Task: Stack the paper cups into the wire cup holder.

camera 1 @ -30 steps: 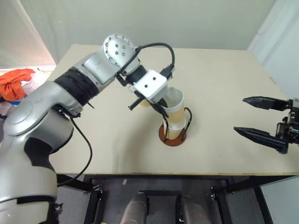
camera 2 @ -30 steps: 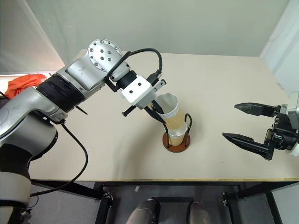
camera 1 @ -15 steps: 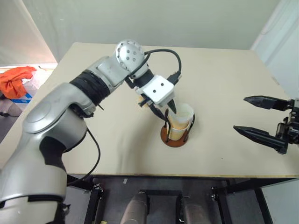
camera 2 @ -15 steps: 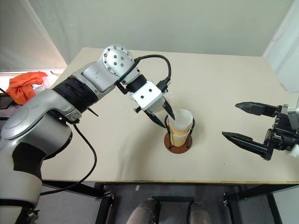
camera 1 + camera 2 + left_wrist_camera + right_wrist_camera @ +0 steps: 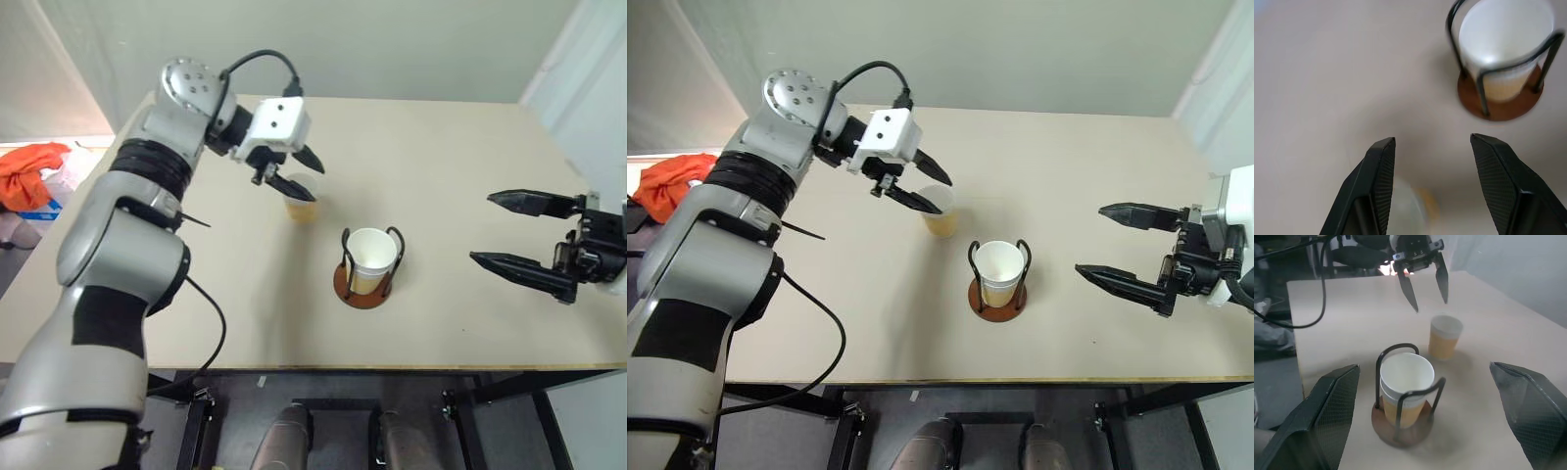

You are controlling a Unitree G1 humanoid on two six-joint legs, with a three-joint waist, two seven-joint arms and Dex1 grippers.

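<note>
Head views, change: a second ago the left end effector (image 5: 306,173) was lowering a cup into the wire cup holder (image 5: 366,284); now it has let go, drawn back and up, and hangs over the loose cup (image 5: 300,203) behind the holder, jaws spread and empty.
Head views, stack: the nested paper cups (image 5: 372,258) sit upright between the two black wire loops on the rust-brown base, white rim uppermost.
Head views, meaning: judging by this, two cups are seated and one is left; the next grasp looks aimed at the loose cup.
Head views, right side: the right end effector (image 5: 1119,246) hovers well apart from the holder, jaws spread wide, holding nothing.
Left wrist view: its two fingers (image 5: 1378,181) stand apart; a pale cup rim shows blurred between them, and the holder with its cups lies beyond.
Right wrist view: the holder stands near, two rims nested one in the other; the loose cup stands just behind it, with the left end effector above it, not touching.
Surface: a pale beige worktop (image 5: 460,166), matte.
Room: pale walls behind; an orange cloth (image 5: 29,174) lies off the worktop's left edge.
</note>
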